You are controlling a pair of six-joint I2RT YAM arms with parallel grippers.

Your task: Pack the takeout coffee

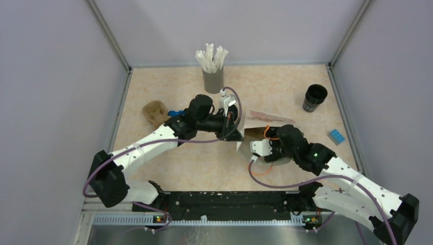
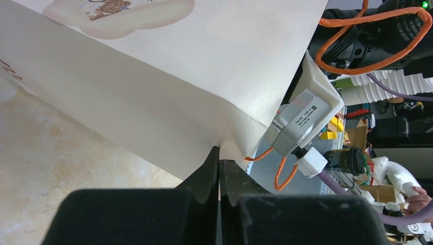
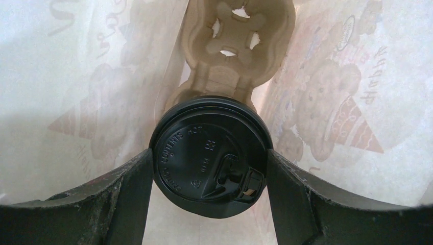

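Near the middle, the right end effector (image 3: 210, 171) is clamped on the lidded takeout coffee (image 3: 209, 153), inside the paper bag (image 2: 153, 76). A pulp carrier (image 3: 237, 46) lies deeper in. Just beyond, the left end effector (image 2: 219, 153), fingers together, pinches the bag's edge. This looks like the loading step. The next move probably calls for seating the cup in a carrier well, then letting go. An open black cup (image 1: 315, 97) stands far right.

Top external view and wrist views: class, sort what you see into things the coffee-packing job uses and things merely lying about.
In use: paper bag, pinched by left gripper; lidded cup, gripped by right gripper; cup carrier.
Lying about: straw holder; blue brick; brown lump; open black cup.
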